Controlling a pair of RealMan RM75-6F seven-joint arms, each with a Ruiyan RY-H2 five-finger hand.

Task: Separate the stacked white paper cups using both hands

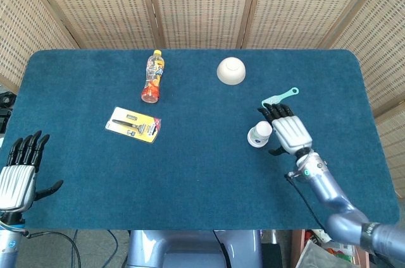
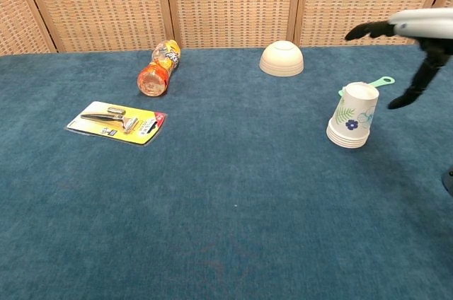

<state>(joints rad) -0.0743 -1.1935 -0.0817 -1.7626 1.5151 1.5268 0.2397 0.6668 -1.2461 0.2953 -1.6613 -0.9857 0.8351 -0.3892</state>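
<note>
A rectangular table covered in dark blue felt fills both views, with woven cane screens behind it. The stack of white paper cups printed with blue flowers and green leaves stands upside down in the right half of the table, roughly midway between the far and near edges, its rims on the felt. The right robot hand, silver with black fingers, hovers just beside the stack on the side toward the right edge. Its fingers are spread apart and it holds nothing; from the chest view the fingertips sit above the cups without touching them. The left robot hand is at the near left corner, fingers also apart and empty, well away from the cups.

A mint-green plastic brush with a handle lies just beyond the stack. An upturned cream ceramic bowl sits near the far edge. An orange drink bottle lies on its side left of the bowl. A yellow blister pack holding a razor lies flat nearer the left edge.
</note>
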